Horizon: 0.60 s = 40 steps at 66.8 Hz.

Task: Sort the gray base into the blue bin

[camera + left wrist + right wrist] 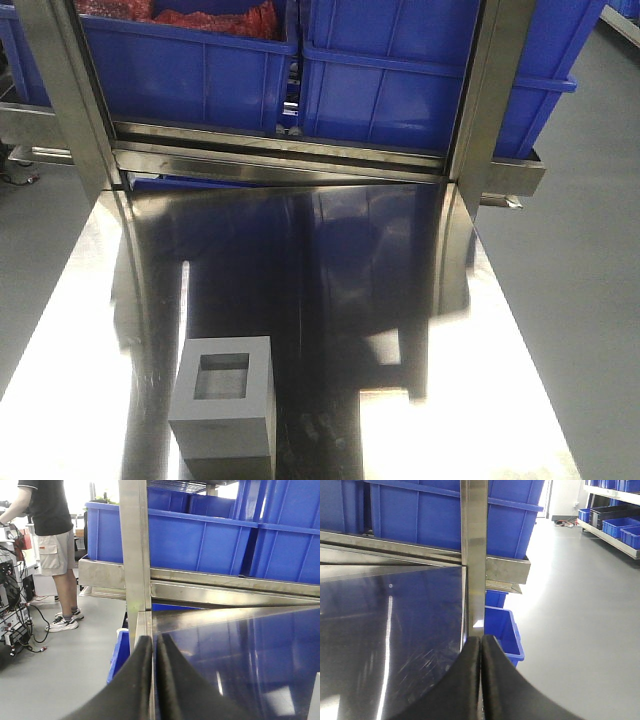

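Observation:
The gray base stands on the steel table near its front left, with its square recess facing up. It shows in part at the right edge of the left wrist view, and in the front view, where neither gripper appears. Large blue bins sit on the shelf behind the table; which one is the task's blue bin I cannot tell. My left gripper is shut and empty over the table's left edge. Over the right edge my right gripper is shut too, holding nothing.
Steel uprights and a crossbar frame the shelf at the table's back. The left shelf bin holds red material. Smaller blue bins sit on the floor beside the table's left and right. A person stands far left.

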{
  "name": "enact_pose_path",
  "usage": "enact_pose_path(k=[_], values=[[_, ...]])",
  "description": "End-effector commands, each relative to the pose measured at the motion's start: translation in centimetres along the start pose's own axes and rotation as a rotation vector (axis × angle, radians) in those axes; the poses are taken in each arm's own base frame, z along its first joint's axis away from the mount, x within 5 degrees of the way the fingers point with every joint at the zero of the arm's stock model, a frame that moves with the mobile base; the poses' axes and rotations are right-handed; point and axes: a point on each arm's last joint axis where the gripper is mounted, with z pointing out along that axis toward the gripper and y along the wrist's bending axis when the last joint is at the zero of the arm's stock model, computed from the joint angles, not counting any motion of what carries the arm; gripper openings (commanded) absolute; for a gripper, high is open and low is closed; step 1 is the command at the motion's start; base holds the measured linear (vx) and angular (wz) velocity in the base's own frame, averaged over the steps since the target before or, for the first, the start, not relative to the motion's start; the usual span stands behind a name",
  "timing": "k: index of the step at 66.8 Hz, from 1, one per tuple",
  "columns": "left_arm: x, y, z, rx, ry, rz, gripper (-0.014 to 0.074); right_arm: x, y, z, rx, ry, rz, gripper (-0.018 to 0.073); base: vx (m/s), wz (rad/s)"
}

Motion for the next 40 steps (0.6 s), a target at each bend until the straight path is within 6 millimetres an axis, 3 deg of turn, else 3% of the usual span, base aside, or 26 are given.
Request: enact_pose_path(k=[1,40], values=[[-1.15,-0.03,-0.21,0.007,-0.1,-0.011,-0.0008,-0.57,-0.01,-0.05,0.003,-0.082,-0.02,-0.0005,0.0,0.0],[-1.15,-0.03,-0.21,0.007,-0.1,-0.011,-0.0008,-0.57,-0.01,-0.05,0.004,-0.082,-0.02,-0.0005,0.0,0.0]])
